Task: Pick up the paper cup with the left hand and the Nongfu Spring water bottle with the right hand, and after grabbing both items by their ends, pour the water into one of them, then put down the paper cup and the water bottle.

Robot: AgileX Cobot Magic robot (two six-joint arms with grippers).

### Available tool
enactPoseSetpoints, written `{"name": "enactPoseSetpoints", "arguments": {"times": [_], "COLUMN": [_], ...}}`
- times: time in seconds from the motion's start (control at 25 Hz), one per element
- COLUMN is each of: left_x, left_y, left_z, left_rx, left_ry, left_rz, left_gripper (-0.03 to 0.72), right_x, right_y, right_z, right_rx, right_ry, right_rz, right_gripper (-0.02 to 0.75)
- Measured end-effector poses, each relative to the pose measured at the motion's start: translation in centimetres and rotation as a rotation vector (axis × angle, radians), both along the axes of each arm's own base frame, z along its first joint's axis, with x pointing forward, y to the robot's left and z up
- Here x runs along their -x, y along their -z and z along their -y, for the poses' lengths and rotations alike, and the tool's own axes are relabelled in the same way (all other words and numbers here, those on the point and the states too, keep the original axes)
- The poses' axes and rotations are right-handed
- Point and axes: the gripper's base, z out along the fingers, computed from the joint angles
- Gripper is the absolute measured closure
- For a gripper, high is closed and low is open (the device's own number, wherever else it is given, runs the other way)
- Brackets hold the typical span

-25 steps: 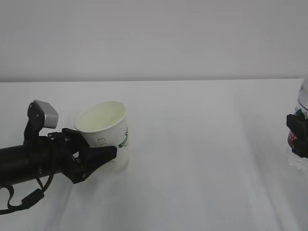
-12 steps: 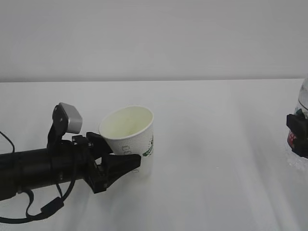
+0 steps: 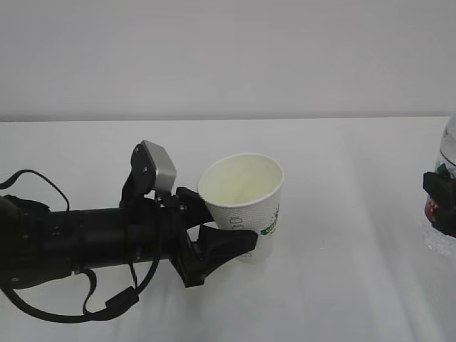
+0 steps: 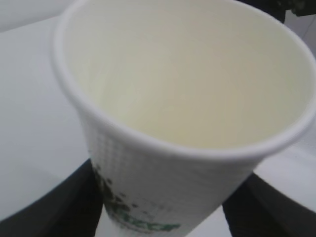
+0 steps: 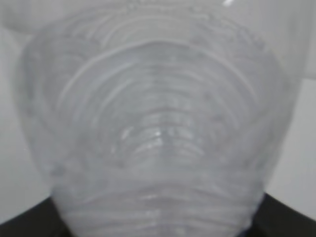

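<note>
Carrying paper cup (image 3: 242,203) rightward, left hand (image 3: 214,242) advanced.

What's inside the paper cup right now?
The paper cup shows only its cream inner wall; no water is visible. Its bottom is hidden below the near rim in the wrist view.

Bright, even, diffuse light; faint soft shadows; wrist views blurred close-up.

Paper cup (image 3: 242,203) in left hand (image 3: 214,246), farther right.
</note>
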Motion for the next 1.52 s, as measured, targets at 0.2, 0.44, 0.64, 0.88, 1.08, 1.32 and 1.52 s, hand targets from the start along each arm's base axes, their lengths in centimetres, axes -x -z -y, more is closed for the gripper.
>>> {"name": "enactPoseSetpoints", "arguments": {"times": [0.2,0.44,0.64,0.88,1.08,1.32,1.52], "left_x": [0.5,1.5,2.0,2.1,2.1,2.1,2.1], "left_y": [-0.4,-0.2,0.1,0.1,0.1,0.1,0.3], "left_z": [1.8,3.0,3.5,3.6,3.6,3.6,3.6], "left_rx": [0.005,-0.018,-0.045,-0.048,-0.047,-0.041,-0.045], "left_ry": [0.049,0.09,0.108,0.109,0.107,0.104,0.103], "left_rz": [0.013,0.006,-0.002,-0.006,-0.011,-0.026,-0.035], "left_gripper": [0.171,0.171,0.172,0.172,0.172,0.172,0.172], "right_x": [0.4,1.1,1.8,2.8,3.3,3.4,3.4], "right_y": [-0.6,-1.0,-1.6,-2.9,-3.1,-2.8,-2.8], "right_z": [0.0,0.1,0.2,0.3,0.4,0.3,0.3], "right_rx": [0.002,0.022,0.04,0.045,0.056,0.1,0.103], "right_ry": [0.0,-0.006,-0.005,0.003,0.008,-0.018,-0.021], "right_rz": [0.006,-0.013,-0.024,0.011,-0.005,-0.027,-0.027], "right_gripper": [0.307,0.307,0.307,0.307,0.307,0.307,0.307]}}
